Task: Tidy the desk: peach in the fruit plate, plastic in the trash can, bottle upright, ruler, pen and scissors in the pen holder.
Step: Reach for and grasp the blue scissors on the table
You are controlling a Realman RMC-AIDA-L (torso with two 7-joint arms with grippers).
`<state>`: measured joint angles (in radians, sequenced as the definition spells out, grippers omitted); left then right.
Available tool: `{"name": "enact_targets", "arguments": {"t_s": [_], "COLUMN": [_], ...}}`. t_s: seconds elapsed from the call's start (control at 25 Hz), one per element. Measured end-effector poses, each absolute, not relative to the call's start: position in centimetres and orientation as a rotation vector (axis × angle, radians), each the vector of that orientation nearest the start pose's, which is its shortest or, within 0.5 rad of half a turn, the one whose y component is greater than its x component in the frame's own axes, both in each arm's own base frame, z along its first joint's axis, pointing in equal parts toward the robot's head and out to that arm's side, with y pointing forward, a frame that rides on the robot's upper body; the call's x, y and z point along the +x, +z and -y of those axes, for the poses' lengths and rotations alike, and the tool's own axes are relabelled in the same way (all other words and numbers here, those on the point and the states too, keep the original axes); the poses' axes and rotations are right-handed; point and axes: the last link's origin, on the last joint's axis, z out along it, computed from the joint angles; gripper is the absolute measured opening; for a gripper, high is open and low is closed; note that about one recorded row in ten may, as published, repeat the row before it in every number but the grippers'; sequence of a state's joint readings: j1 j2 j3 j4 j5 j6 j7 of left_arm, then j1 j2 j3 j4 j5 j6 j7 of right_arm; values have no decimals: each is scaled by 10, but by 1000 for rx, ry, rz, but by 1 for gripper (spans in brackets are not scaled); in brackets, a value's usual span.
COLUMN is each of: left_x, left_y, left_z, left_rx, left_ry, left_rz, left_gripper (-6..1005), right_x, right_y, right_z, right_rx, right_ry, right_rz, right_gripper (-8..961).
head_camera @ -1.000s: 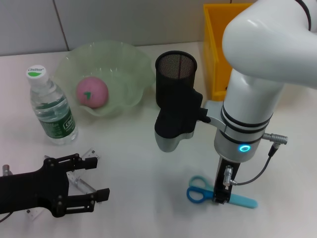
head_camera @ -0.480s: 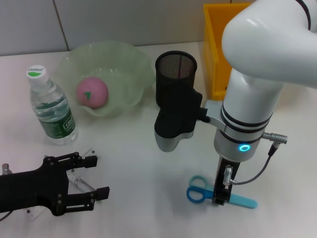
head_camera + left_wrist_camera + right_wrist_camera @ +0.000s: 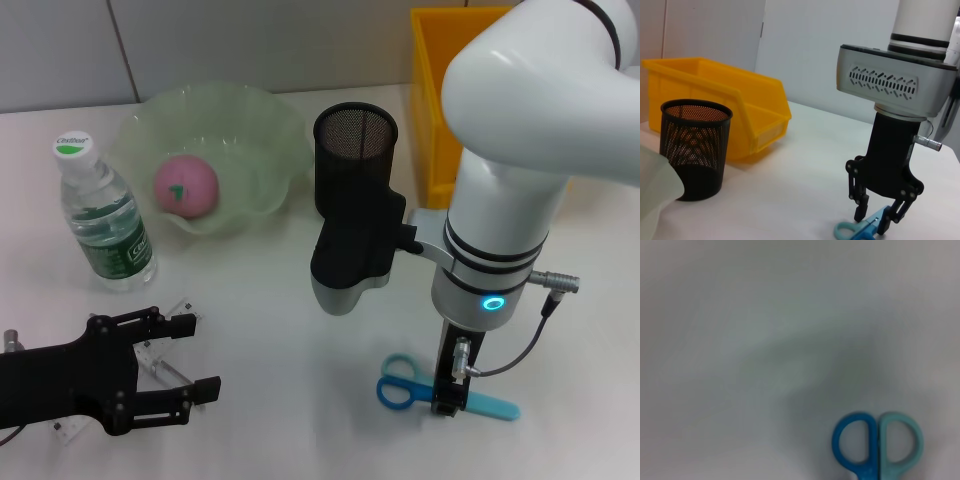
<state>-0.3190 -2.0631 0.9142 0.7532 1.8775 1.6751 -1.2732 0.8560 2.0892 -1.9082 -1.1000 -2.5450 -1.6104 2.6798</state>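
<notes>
Scissors with one blue and one pale-teal plastic handle lie flat on the white tabletop, in front of the black mesh pen holder and well apart from it. Their long axis runs side to side across the robot's front: the finger loops point toward the robot's left, the teal-sheathed blade end toward its right.

The right gripper stands straight down over the middle of that axis, its fingers set on either side of the scissors just behind the loops. They look closed in against the plastic, though whether the grasp is firm I cannot tell. The scissors appear to rest on the tabletop, so by my reading the lift has not begun. The pen holder lies away from the robot and to the left of this gripper, so the coming move should be up, then across.

The left gripper lies low over the tabletop at the near left, fingers spread and holding nothing, far from the scissors; the right arm is plainly the nearer one.
</notes>
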Motion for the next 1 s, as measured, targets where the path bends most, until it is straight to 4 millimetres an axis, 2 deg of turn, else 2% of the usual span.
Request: {"name": "enact_targets", "arguments": {"t_s": [1.0], "left_x": [-286], "left_y": [-1], "left_z": [-268], "left_rx": [-2854], "left_ry": [-693], "left_rz": [503], "left_gripper": [814], "right_x": [150], "right_y": [-91], "right_z": [-315], "right_rx": [-2752], "right_ry": [-1192], "right_rz": [-509], "right_gripper": [321]}}
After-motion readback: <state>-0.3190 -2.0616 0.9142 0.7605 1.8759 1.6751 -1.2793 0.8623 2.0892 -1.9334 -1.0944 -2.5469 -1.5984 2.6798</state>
